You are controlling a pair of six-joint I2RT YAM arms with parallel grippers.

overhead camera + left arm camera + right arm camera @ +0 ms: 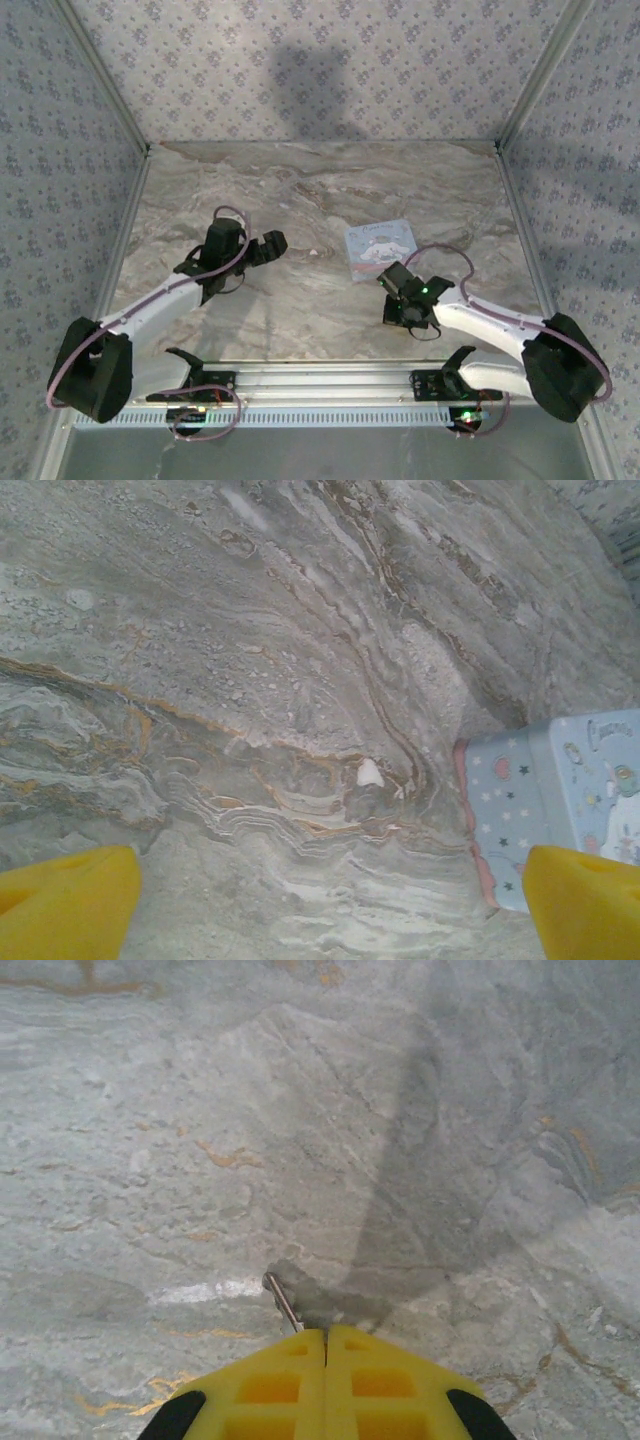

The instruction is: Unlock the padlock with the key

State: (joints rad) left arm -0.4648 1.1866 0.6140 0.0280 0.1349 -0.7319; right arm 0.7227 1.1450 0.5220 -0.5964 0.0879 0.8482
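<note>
My right gripper point(326, 1335) is shut, its yellow fingertips pressed together just above the marble. A thin silvery key point(283, 1302) sticks out from the tips toward the upper left, its far end touching the table and casting a small shadow. My left gripper point(330, 900) is open wide over bare marble, with one yellow fingertip point(70, 900) at the left and the other point(585, 900) at the right, and nothing between them. In the top view the left gripper point(268, 246) points right, toward the table's middle. The padlock is out of view.
A pastel blue box with a pink edge and a cartoon dog point(380, 248) lies flat right of centre, just beyond the right arm; its corner point(560, 790) sits by the left gripper's right fingertip. Patterned walls point(320, 70) close off the marble table point(320, 190) on three sides.
</note>
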